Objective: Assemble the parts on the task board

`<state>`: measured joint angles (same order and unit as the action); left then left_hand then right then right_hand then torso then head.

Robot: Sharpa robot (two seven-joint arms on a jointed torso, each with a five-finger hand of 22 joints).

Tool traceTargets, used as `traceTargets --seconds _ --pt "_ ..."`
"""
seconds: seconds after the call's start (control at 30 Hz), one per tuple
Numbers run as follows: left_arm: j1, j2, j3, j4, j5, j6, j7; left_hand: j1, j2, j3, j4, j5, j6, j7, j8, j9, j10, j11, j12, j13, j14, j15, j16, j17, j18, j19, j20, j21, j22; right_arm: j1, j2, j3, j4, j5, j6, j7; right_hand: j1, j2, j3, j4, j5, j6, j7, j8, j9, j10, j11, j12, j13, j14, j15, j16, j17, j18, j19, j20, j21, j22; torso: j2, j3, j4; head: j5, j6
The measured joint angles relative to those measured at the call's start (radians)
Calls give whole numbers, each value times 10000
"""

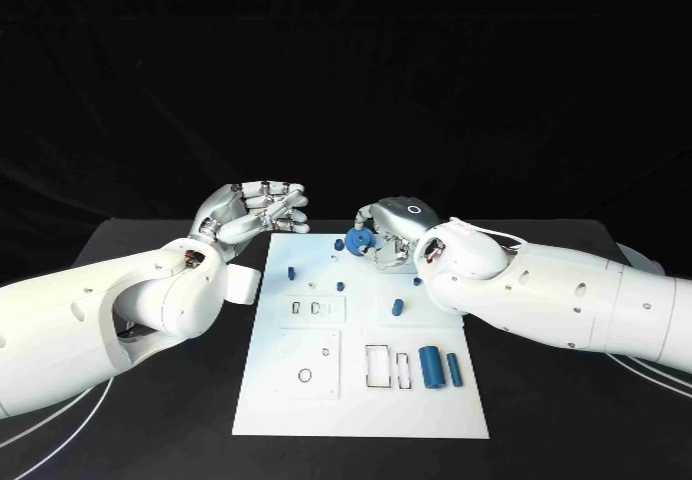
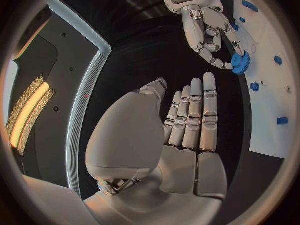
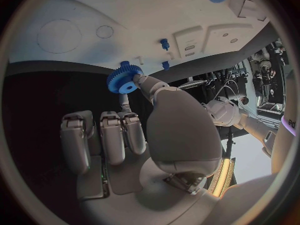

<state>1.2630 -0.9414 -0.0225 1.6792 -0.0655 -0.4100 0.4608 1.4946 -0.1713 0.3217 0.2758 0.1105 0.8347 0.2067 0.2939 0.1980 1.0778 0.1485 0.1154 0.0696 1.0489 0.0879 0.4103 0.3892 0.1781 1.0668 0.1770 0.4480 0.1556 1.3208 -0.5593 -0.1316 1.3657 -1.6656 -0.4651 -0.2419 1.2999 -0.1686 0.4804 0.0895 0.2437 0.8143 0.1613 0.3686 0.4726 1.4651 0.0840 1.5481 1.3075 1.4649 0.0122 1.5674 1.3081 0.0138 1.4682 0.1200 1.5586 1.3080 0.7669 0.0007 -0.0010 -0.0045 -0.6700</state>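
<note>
Two hands up at the board's far edge. Left hand (image 1: 260, 212) sits off the far-left corner of the task board (image 1: 361, 400), fingers partly curled and together, holding nothing. Right hand (image 1: 387, 232) pinches a blue gear (image 1: 358, 241) between thumb and finger, just above the board's far end. Two blue cylinders (image 1: 440, 368) lie near the right edge, closer in.
</note>
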Motion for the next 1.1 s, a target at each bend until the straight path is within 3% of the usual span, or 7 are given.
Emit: traceTargets --seconds 0.53,1.1 --pt "1 77 1 -49 0 95 16 0 0 28 -28 0 0 0 0 -1 0 0 0 0 0 0 0 8 0 0 0 0 -1 -339 1221 -69 -892 -285 -43 -24 1 -1 27 29 44 -1 -3 -75 -50 0 0 -1 -1 0 1 0 -2 2 0 0 38 -2 8 4 22 108 -40" --pt "1 101 1 -62 0 114 19 0 0 28 -28 0 0 0 0 8 0 0 -49 0 0 0 0 22 0 0 0 39 -2 -563 1613 -101 -1431 -295 108 -1 -109 -106 78 82 42 -8 2 -131 -80 0 1 -1 -2 0 1 0 -4 3 0 0 37 -5 -4 3 -3 149 -159"
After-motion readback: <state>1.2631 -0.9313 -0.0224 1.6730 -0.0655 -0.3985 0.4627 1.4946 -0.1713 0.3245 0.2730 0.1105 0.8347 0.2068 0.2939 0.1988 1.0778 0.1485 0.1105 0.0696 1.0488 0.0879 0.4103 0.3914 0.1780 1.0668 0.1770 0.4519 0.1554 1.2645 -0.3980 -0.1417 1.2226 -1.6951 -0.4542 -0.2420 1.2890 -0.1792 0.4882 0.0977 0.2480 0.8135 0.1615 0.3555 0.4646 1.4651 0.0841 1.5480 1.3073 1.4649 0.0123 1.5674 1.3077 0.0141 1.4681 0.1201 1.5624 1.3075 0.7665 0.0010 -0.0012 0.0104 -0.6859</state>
